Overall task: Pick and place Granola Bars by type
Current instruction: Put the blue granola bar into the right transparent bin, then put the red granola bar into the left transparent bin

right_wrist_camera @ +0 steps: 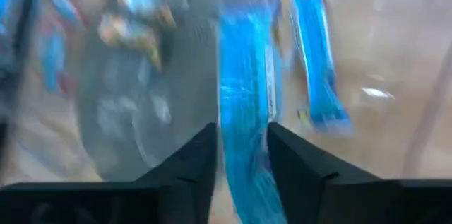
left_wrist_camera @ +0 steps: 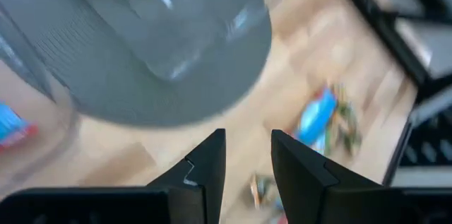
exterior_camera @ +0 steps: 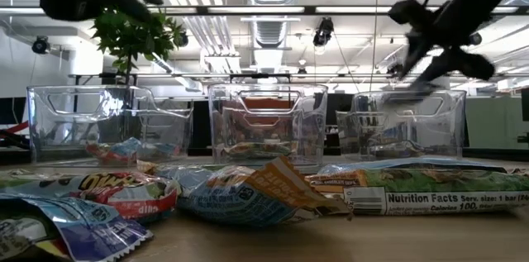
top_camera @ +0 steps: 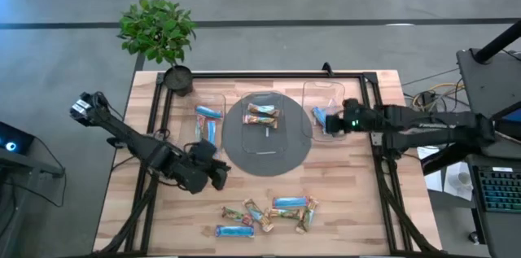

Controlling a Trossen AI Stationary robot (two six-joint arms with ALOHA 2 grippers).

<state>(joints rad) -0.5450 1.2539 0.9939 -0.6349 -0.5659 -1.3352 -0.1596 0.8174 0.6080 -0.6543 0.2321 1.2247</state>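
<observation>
Several granola bars, blue and multicoloured, lie in a loose pile [top_camera: 269,213] on the near part of the table. Three clear bins stand in a row. The left bin [top_camera: 209,115] holds two blue bars and a multicoloured one, the middle bin [top_camera: 263,114] holds multicoloured bars, and the right bin [top_camera: 323,105] holds a blue bar [right_wrist_camera: 318,68]. My right gripper [top_camera: 332,121] is over the right bin, letting go of another blue bar [right_wrist_camera: 244,104]. My left gripper [top_camera: 220,173] is open and empty [left_wrist_camera: 247,160], between the left bin and the pile. My right gripper still has the blue bar between its two fingers, one on each long side [right_wrist_camera: 244,146]. The bar lies along the fingers and reaches out well past their tips. The gripper comes from the table's right, over the right bin. The view is blurred, so I cannot tell whether the bar touches the bin.
The middle bin stands on a round grey mat [top_camera: 244,154]. A potted plant [top_camera: 159,34] stands at the far left corner. A black frame [top_camera: 269,76] runs around the work area. Bare wood lies between the mat and the pile.
</observation>
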